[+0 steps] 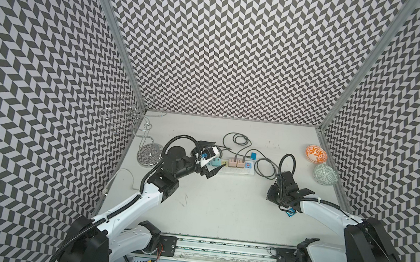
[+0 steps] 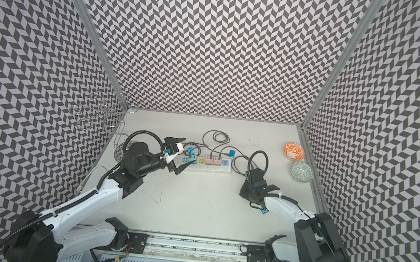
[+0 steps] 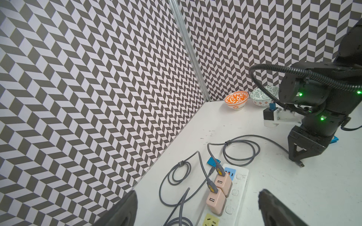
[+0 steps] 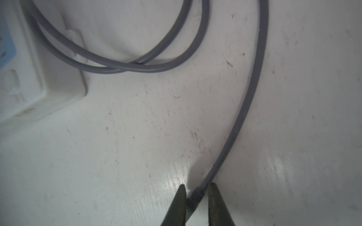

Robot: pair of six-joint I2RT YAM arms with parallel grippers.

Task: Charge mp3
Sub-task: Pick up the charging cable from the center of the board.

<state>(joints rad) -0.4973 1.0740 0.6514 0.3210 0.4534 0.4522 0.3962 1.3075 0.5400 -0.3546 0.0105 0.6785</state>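
Straddling the cable plug stands the right end effector.

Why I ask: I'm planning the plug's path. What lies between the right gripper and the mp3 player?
Slack loops of grey cable separate right gripper from mp3 player, clearest in the left wrist view.

- power strip: one was counted
- pink USB chargers: two
- grey USB cables: two were plugged in
- blue mp3 players: two were seen clearly
- patterned bowls: two, one orange and one green
- wire stand: one
- robot arms: two
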